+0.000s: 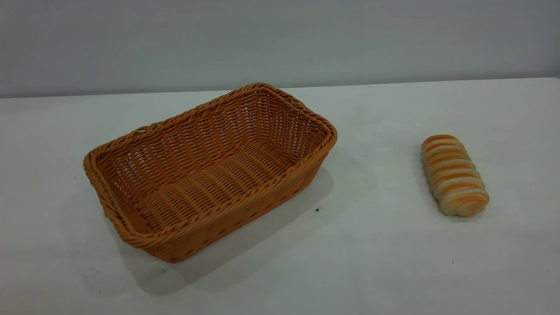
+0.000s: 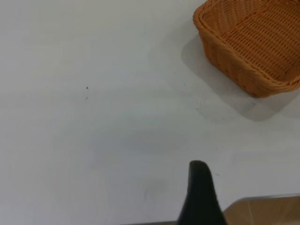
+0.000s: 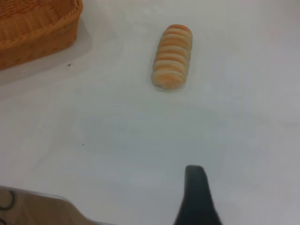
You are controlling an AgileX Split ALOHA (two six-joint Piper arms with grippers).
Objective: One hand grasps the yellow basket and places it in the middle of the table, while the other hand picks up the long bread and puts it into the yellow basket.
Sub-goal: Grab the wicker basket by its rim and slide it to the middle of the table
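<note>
The yellow basket (image 1: 210, 175) stands empty on the white table (image 1: 372, 245), left of centre, turned at an angle. The long bread (image 1: 454, 175) lies on the table to its right, well apart from it. Neither arm shows in the exterior view. In the left wrist view a black part of my left gripper (image 2: 200, 192) hangs over bare table near its edge, far from the basket's corner (image 2: 253, 42). In the right wrist view a black part of my right gripper (image 3: 197, 192) is over bare table, well short of the bread (image 3: 172, 56).
A grey wall runs behind the table's far edge (image 1: 393, 83). A few dark specks (image 1: 317, 210) mark the tabletop. A tan floor (image 2: 267, 211) shows past the table's near edge in the left wrist view. The basket's corner also shows in the right wrist view (image 3: 37, 33).
</note>
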